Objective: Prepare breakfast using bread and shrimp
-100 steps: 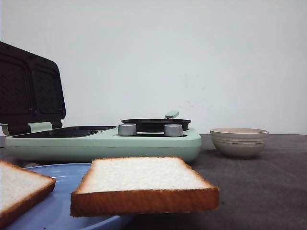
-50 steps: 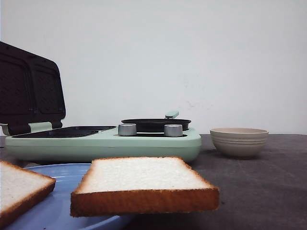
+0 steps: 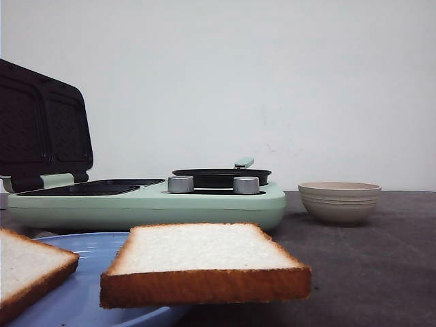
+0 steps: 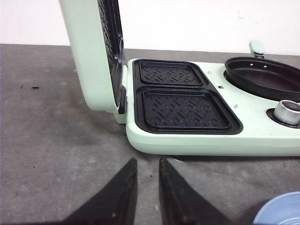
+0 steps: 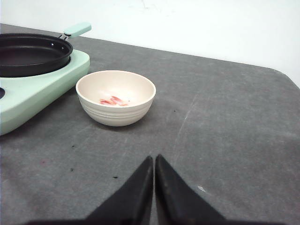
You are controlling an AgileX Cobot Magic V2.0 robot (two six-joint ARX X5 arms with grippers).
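Observation:
Two slices of bread lie on a blue plate point(image 3: 95, 272) close to the front camera: one slice point(image 3: 201, 262) in the middle, the other point(image 3: 27, 269) at the left edge. Shrimp point(image 5: 112, 101), small orange-red pieces, sit inside the beige bowl point(image 5: 116, 97), also seen in the front view point(image 3: 339, 201). My left gripper point(image 4: 146, 161) is open a little with nothing between its fingers, just short of the sandwich maker's grill plates point(image 4: 180, 105). My right gripper point(image 5: 154, 157) is shut and empty, some way short of the bowl. Neither arm shows in the front view.
The mint-green sandwich maker point(image 3: 146, 204) stands with its lid point(image 3: 41, 129) raised at the left. A black round pan point(image 3: 221, 177) and two silver knobs point(image 3: 180, 184) sit on its right half. The plate's rim point(image 4: 281, 211) shows by my left gripper.

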